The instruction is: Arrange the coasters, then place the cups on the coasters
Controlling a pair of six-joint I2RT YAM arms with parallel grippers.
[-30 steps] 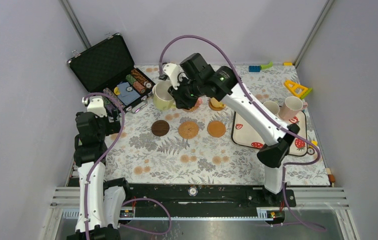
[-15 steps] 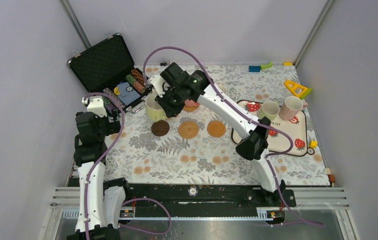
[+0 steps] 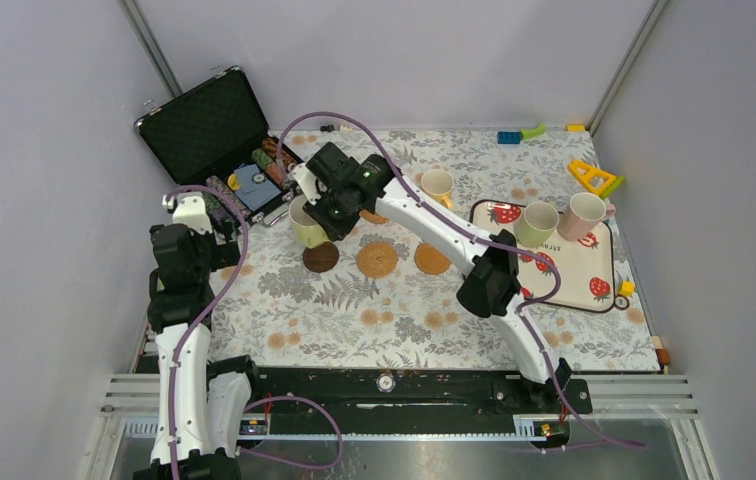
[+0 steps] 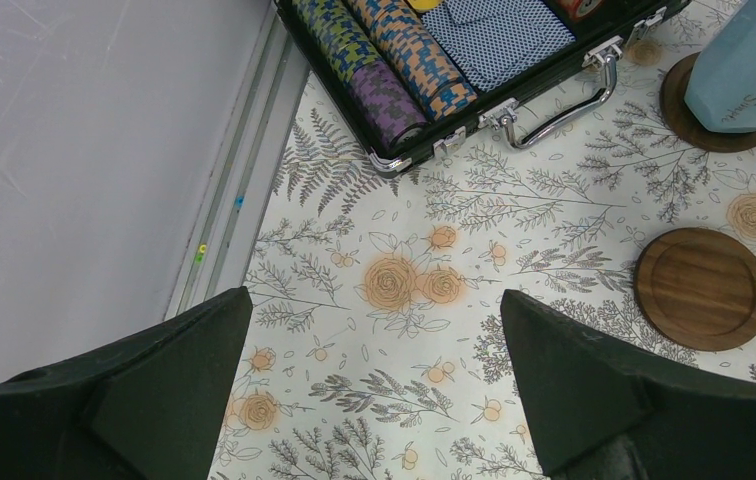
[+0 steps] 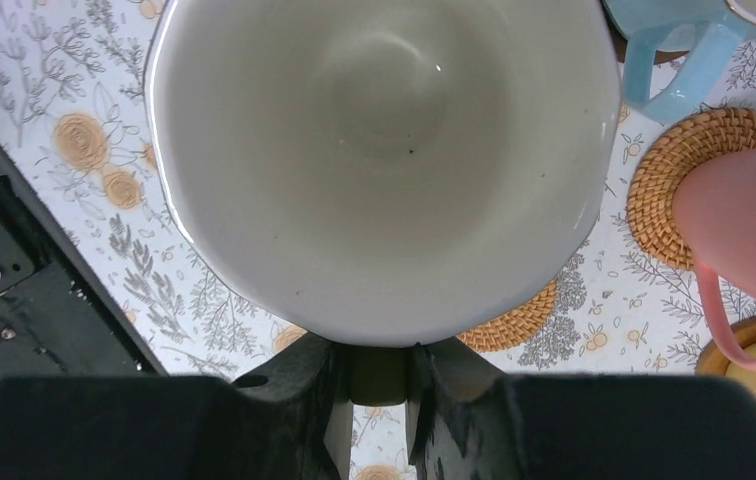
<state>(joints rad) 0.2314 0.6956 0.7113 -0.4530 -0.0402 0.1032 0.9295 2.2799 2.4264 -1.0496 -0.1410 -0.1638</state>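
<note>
My right gripper [image 5: 379,378] is shut on the handle of a pale green cup [image 3: 304,222], whose white inside [image 5: 384,160] fills the right wrist view. The cup hangs just behind and left of a bare dark brown coaster [image 3: 321,257]. Two bare woven coasters [image 3: 377,259] [image 3: 432,258] lie in a row to its right. A blue cup [image 4: 749,65] stands on another dark coaster [image 4: 714,112]. A pink cup [image 5: 744,220] sits on a woven coaster [image 5: 674,185], and a yellow cup [image 3: 438,184] stands to its right. My left gripper [image 4: 374,330] is open over bare cloth.
An open black case of poker chips [image 3: 254,180] stands at the back left. At the right, a strawberry-print tray [image 3: 564,280] carries a green cup [image 3: 537,224] and a light pink cup [image 3: 584,215]. Toy bricks [image 3: 519,134] and a yellow toy [image 3: 594,178] lie at the back right.
The right arm has swung left and toward the front, carrying the pale green cup closer to the dark brown coaster. The left arm has stayed still.
</note>
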